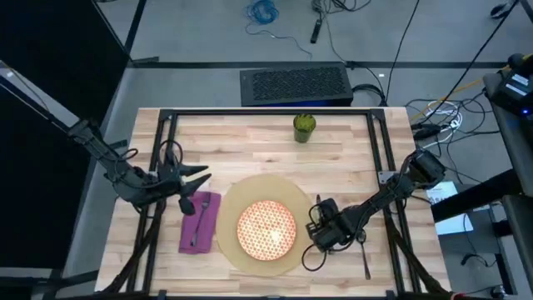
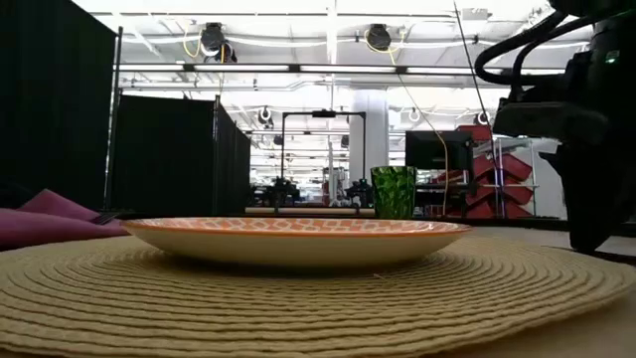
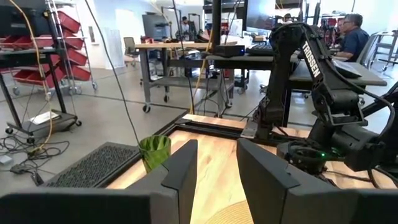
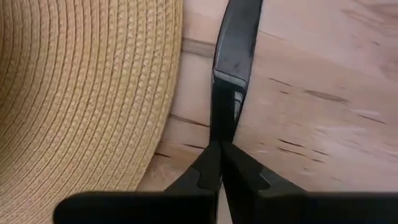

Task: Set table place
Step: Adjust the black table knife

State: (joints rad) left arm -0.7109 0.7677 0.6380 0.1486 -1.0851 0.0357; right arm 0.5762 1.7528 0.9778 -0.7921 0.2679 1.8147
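Note:
The place, a round tan woven mat (image 1: 241,200), lies at the table's (image 1: 250,133) near middle. A red-and-cream plate (image 1: 266,229) sits on it. My right gripper (image 1: 321,232) is just off the mat's right edge (image 4: 93,93), shut on a dark, shiny, flat utensil (image 4: 235,50). To the mat's left a purple napkin (image 1: 200,223) bears a fork. My left gripper (image 1: 200,177) hovers open over the napkin's far end, nothing between its fingers (image 3: 180,180). My right gripper pinches the utensil's end (image 4: 224,118) between its two fingertips. The fingers slant down from the table's right side and lie along the utensil. It stretches away from them over bare wood, beside the mat's edge; whether it rests on the wood I cannot tell.
A green cup (image 1: 304,127) stands near the far edge, behind the mat. Another utensil (image 1: 364,250) lies on the wood to the right of my right gripper. Black frame bars (image 1: 275,112) run along the table's edges. Bare wood lies between the cup and the mat.

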